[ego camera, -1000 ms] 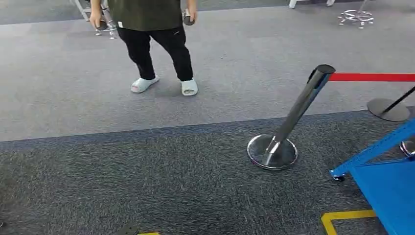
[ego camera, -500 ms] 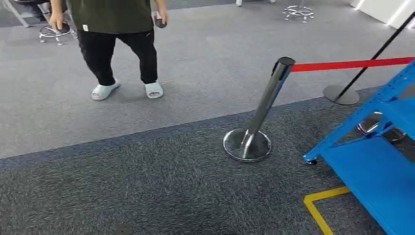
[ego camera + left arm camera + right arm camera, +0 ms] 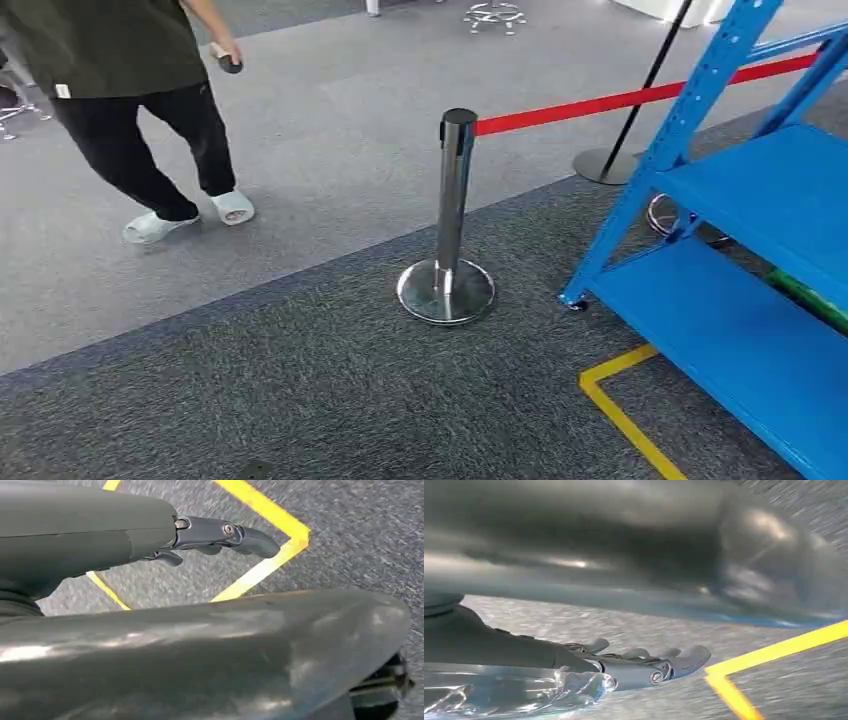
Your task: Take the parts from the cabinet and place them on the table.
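Head view: blue metal cabinet [image 3: 745,300] with perforated uprights and flat shelves is standing at right, cut off by the frame edge; a green thing [image 3: 808,297] is peeking from under a shelf, too little showing to name. No parts can be made out on the shelves. Chrome post [image 3: 455,205] on a round shiny base is standing upright on dark flecked carpet [image 3: 250,390], carrying a red belt [image 3: 620,99]. Yellow tape [image 3: 625,405] is marking a corner on the floor. A person [image 3: 130,90] in dark clothes and pale slippers is standing at upper left, head cut off, holding a small dark object.

Left wrist view: left hand [image 3: 200,535] is hanging over carpet, fingers straight, holding nothing.

Right wrist view: right hand [image 3: 639,667] is lying flat, fingers extended and slightly apart; clear crinkled plastic [image 3: 514,690] is sitting beside it, blurred, contact unclear.
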Motion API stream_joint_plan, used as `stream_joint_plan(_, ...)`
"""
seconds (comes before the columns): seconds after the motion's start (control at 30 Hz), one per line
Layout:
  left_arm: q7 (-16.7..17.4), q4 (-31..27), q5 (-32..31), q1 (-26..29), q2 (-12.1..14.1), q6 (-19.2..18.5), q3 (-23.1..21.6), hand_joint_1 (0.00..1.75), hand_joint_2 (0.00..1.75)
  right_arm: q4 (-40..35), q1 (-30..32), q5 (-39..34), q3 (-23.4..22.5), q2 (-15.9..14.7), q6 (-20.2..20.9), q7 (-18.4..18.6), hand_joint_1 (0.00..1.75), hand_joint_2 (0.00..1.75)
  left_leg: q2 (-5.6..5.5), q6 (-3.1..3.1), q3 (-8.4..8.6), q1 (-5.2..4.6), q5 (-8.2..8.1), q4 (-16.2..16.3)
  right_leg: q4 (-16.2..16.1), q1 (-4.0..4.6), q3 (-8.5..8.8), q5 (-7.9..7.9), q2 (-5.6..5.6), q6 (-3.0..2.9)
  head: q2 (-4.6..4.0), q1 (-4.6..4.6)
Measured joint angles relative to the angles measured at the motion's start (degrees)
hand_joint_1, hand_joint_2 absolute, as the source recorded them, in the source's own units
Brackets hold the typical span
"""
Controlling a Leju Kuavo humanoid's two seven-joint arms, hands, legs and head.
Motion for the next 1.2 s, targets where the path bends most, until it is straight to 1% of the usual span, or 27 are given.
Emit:
stream_joint_plan(0.03, 0.02, 0.00, 0.00, -0.06, 0.31, 0.02, 0.00, 0.00, 0.00, -0.02, 0.10, 0.35, -0.13, -0.26, -0.04, 0.70, 0.00, 0.00, -0.49, 0.11, 2.01, 0.10, 3.01, -4.68, 0.02, -0.08, 0.04, 0.09, 1.00, 0.21, 0.00, 0.02)
stream_joint_plan(0.07, -0.04, 0.00, 0.15, -0.10, 0.48, 0.04, 0.00, 0.00, 0.00, -0.04, 0.11, 0.55, -0.17, -0.59, -0.22, 1.31, 0.00, 0.00, -2.06, 0.14, 4.09, 0.28, 5.23, -9.18, 0.02, -0.19, 0.03, 0.17, 1.74, 0.44, 0.00, 0.02)
stream_joint_plan(0.1, -0.28, 0.00, 0.41, -0.08, 0.74, 0.13, 0.00, 0.00, 0.00, -0.11, 0.10, 0.83, -0.22, -0.91, -0.39, 1.90, 0.00, 0.00, -6.15, 0.00, 5.43, 0.71, 6.02, -12.64, 0.20, -0.01, -0.29, 0.22, 2.51, 0.84, 0.00, -0.06)
stream_joint_plan(0.13, -0.72, 0.02, 0.83, -0.12, 0.79, 0.20, 0.04, 0.00, 0.00, -0.17, -0.05, 0.98, -0.24, -1.22, -0.52, 2.27, 0.00, 0.00, -6.29, 0.24, 5.82, 0.94, 5.56, -14.26, 0.76, 0.11, -0.81, 0.07, 3.33, 1.19, 0.00, 0.09)
stream_joint_plan(0.23, -1.70, 0.00, 1.79, -0.20, 1.35, -0.54, 0.63, 0.00, 0.00, -0.30, 0.82, 0.98, -0.33, -1.75, -0.92, 2.23, 0.00, 0.00, -4.33, 1.48, 5.97, 0.38, 5.84, -14.15, -0.41, -0.45, -1.48, 0.86, 5.33, 2.65, 0.02, -0.13)
stream_joint_plan(0.27, -2.17, 0.00, 2.23, -0.28, 1.44, -1.23, 0.88, 0.00, 0.00, -0.31, 1.05, 0.96, -0.33, -1.81, -0.96, 1.63, 0.00, 0.00, -3.37, 2.00, 6.03, 0.62, 6.18, -14.57, -0.04, -0.50, -1.55, 0.69, 4.37, 2.70, 0.02, -0.13)
stream_joint_plan(0.3, -2.49, 0.00, 2.34, -0.31, 1.53, -2.16, 1.01, 0.00, 0.00, -0.31, 1.13, 1.11, -0.33, -1.85, -0.83, 0.88, 0.00, 0.00, -2.85, 2.36, 6.09, 0.45, 6.16, -14.66, 1.64, -0.07, -2.23, -0.61, 0.02, 2.78, 0.02, 0.41)
stream_joint_plan(0.33, -2.54, 0.00, 2.21, -0.17, 1.49, -2.65, 1.07, 0.00, 0.00, -0.31, 0.95, 1.49, -0.33, -2.14, -0.19, 0.06, 0.00, 0.00, -1.94, 2.69, 6.14, 0.23, 6.07, -14.66, 5.05, -0.05, -3.88, -2.89, -2.25, 2.95, 0.02, 0.63)
stream_joint_plan(0.4, -2.49, 0.00, 1.92, 0.24, 1.44, -2.97, 1.16, 0.00, 0.00, -0.33, 0.59, 2.60, -0.24, -2.77, 1.69, -1.25, 0.00, 0.00, 0.20, 2.94, 6.20, -0.13, 5.91, -14.65, 14.70, -0.08, -8.37, -7.50, -3.64, 3.18, 0.02, 0.59)
stream_joint_plan(0.43, -2.40, 0.00, 1.84, 0.27, 1.44, -2.97, 1.20, 0.00, 0.00, -0.33, 0.69, 3.26, -0.13, -3.15, 2.12, -1.56, 0.00, 0.00, 1.09, 3.02, 6.23, -0.21, 5.84, -14.65, 17.49, -0.07, -9.54, -8.21, -3.75, 3.28, 0.02, 0.55)
stream_joint_plan(0.47, -2.36, 0.00, 1.70, 0.20, 1.44, -2.97, 1.27, 0.00, 0.00, -0.33, 0.97, 3.80, -0.02, -3.45, 2.47, -1.64, 0.00, 0.00, 1.88, 3.04, 6.29, -0.25, 5.78, -14.65, 17.16, -0.07, -9.18, -7.48, -3.77, 3.33, 0.02, 0.57)
stream_joint_plan(0.53, -2.06, 0.00, 1.73, 0.09, 1.35, -2.80, 1.36, 0.00, 0.00, -0.33, 1.45, 4.35, 0.31, -4.19, 2.60, -1.73, 0.00, 0.00, 3.17, 2.77, 6.66, -0.25, 5.52, -14.64, 9.52, -0.06, -4.65, -3.39, -4.23, 3.21, 0.02, 0.59)
stream_joint_plan(0.57, -1.64, 0.00, 1.73, 0.08, 1.29, -2.69, 1.40, 0.00, 0.00, -0.35, 1.46, 4.52, 0.39, -4.46, 2.49, -1.73, 0.00, 0.00, 3.88, 2.56, 6.98, -0.25, 5.29, -14.64, 3.73, -0.03, -1.31, -1.21, -5.60, 3.14, 0.02, 0.63)
stream_joint_plan(0.6, -1.18, 0.00, 1.70, 0.10, 1.31, -2.51, 1.44, 0.00, 0.00, -0.33, 1.33, 4.52, 0.50, -4.63, 2.76, -1.40, 0.00, 0.00, 4.44, 2.25, 7.32, -0.50, 5.08, -14.63, 0.25, 0.26, 0.37, -1.27, -8.57, 2.78, 0.02, 0.63)
stream_joint_plan(0.63, -0.68, 0.00, 1.55, 0.13, 1.40, -2.43, 1.44, 0.00, 0.00, -0.35, 1.13, 4.37, 0.57, -4.81, 4.03, -0.39, 0.00, 0.00, 4.92, 1.89, 7.44, -0.87, 4.79, -14.58, 0.05, 0.17, 0.89, -0.85, -8.74, 2.25, 0.00, 0.41)
stream_joint_plan(0.7, -0.02, 0.00, 1.29, -0.10, 1.51, -2.45, 1.46, 0.00, 0.00, -0.33, 1.17, 4.24, 0.59, -5.16, 5.89, 0.97, 0.00, 0.00, 5.86, 1.38, 7.80, -0.79, 4.97, -14.80, 0.39, 0.43, 0.37, -0.86, -7.19, 1.53, 0.00, 0.40)
stream_joint_plan(0.77, 1.38, 0.00, -0.27, -0.26, 1.64, -3.32, 1.38, 0.00, 0.00, -0.28, 1.29, 5.40, 0.83, -5.57, 10.72, 6.27, 0.00, 0.00, 6.34, 0.50, 8.09, -0.55, 4.58, -14.99, -0.22, 0.10, 0.61, -0.49, -5.77, 0.62, 0.02, 0.44)
stream_joint_plan(0.8, 2.96, 0.00, -1.82, -0.37, 1.99, -3.78, 0.89, 0.00, 0.00, -0.28, 1.24, 5.99, 1.05, -5.94, 13.89, 10.48, 0.00, 0.00, 3.29, 0.14, 7.81, -0.33, 3.69, -13.92, -0.36, -0.03, 0.61, -0.38, -5.16, 0.40, 0.00, 0.20)
stream_joint_plan(0.83, 4.18, 0.00, -3.50, -0.33, 2.12, -4.26, 0.33, 0.00, 0.00, -0.26, 1.15, 5.70, 1.23, -6.25, 16.77, 14.57, 0.00, 0.00, 1.30, 0.00, 6.28, -0.30, 1.52, -10.66, -0.36, -0.12, 0.49, -0.22, -4.61, 0.05, 0.02, 0.00)
stream_joint_plan(0.9, 5.68, 0.00, -6.74, -0.07, 2.57, -5.16, -1.34, 0.00, 0.00, -0.26, 0.59, 3.67, 1.11, -6.53, 22.13, 22.47, 0.00, 0.00, 0.36, -0.23, 1.71, -0.25, -2.73, -1.48, -0.35, -0.12, 0.20, -0.14, -3.12, -0.22, 0.02, -0.07)
stream_joint_plan(0.93, 6.19, 0.02, -8.00, 0.00, 2.82, -5.58, -2.55, 0.00, 0.00, -0.26, 0.65, 3.28, 1.07, -6.66, 24.49, 25.65, 0.00, 0.00, 0.19, -0.29, -0.29, -0.25, -3.64, 2.15, -0.35, -0.10, 0.14, -0.09, -2.23, -0.28, 0.02, -0.02)
stream_joint_plan(0.97, 6.51, 0.02, -9.00, 0.06, 3.04, -5.84, -3.30, 0.00, 0.00, -0.26, 0.77, 2.95, 1.07, -6.79, 26.52, 27.33, 0.00, 0.00, 0.16, -0.26, -0.99, -0.26, -3.07, 2.94, -0.35, -0.10, 0.13, -0.05, -1.44, -0.27, 0.00, 0.00)
stream_joint_plan(1.03, 6.60, 0.02, -10.45, -0.05, 3.41, -6.05, -4.99, 0.00, 0.00, -0.24, 0.88, 2.14, 1.01, -6.95, 29.77, 28.89, 0.00, 0.00, -0.07, -0.14, 1.03, -0.12, 1.43, -2.19, -0.33, -0.19, 0.16, 0.09, 0.36, -0.05, 0.00, 0.00)
stream_joint_plan(1.07, 6.45, 0.02, -11.00, -0.16, 3.58, -6.03, -5.88, 0.00, 0.00, -0.24, 0.86, 1.37, 0.70, -6.95, 31.41, 29.05, 0.00, 0.00, -0.73, -0.05, 3.54, 0.04, 4.34, -7.52, -0.33, -0.28, 0.17, 0.23, 1.38, 0.17, 0.00, -0.02)
stream_joint_plan(1.1, 6.17, 0.02, -11.21, -0.20, 3.65, -5.95, -6.64, 0.00, 0.00, -0.24, 0.84, 0.98, 0.48, -7.01, 32.42, 29.07, 0.00, 0.00, -3.81, -0.07, 5.80, 0.42, 6.01, -12.08, -0.33, -0.33, 0.08, 0.34, 2.12, 0.46, 0.00, -0.04)
stream_joint_plan(1.13, 5.62, 0.02, -11.23, -0.26, 3.65, -5.79, -7.19, 0.00, 0.00, -0.24, 0.65, 0.81, 0.33, -7.12, 32.96, 29.09, 0.00, 0.00, -6.31, 0.22, 6.74, 0.76, 5.51, -14.93, 0.29, 0.10, -0.43, 0.22, 2.94, 0.96, 0.00, -0.07)
stream_joint_plan(1.2, 4.24, 0.00, -11.10, -0.45, 3.63, -5.35, -7.94, 0.00, 0.00, -0.24, 0.86, 0.76, 0.22, -7.19, 33.20, 28.45, 0.00, 0.00, -4.99, 0.87, 6.48, 0.41, 5.45, -14.57, -0.44, -0.36, -0.82, 0.67, 4.18, 1.70, 0.02, -0.15)
